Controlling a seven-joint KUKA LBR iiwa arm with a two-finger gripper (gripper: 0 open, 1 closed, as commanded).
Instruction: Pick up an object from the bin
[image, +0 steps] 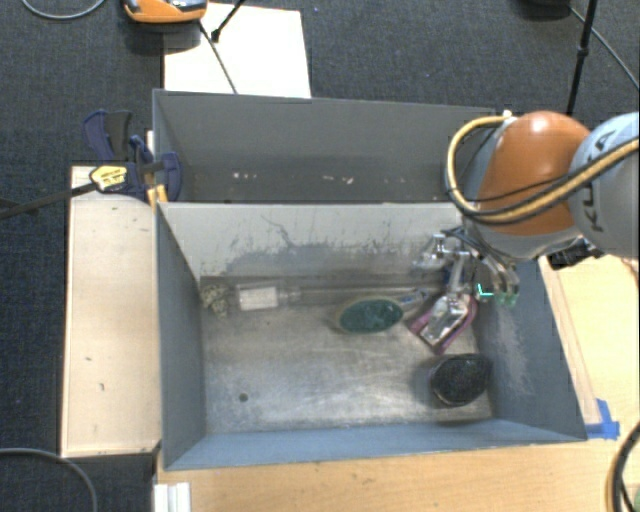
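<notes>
My jaws stand inside the right part of the grey metal bin (300, 385), about midway between its near and far walls. They are directly at a small purple-and-white object (438, 324) that lies tilted on the bin floor. Jaw state: I cannot tell from this view. The object sits at the jaw tips, but whether it is clamped or merely touched is not visible. Adjacent items: a teal oval piece (370, 317) lies just left of the object, and a dark round item (460, 380) lies just nearer, close to the right wall. A clear tube-like item (257, 297) lies well apart at the far left. Hazards, as judged: (1) the object looks thin and angled, so a grip on one edge may let it pivot out and drop during the lift; (2) the teal piece is close enough that an offset closure may nudge it or catch it along with the target; (3) the sloped right wall is near my wrist, so a correction to the right risks contact. Confirm the grip before raising, then lift straight up.
</notes>
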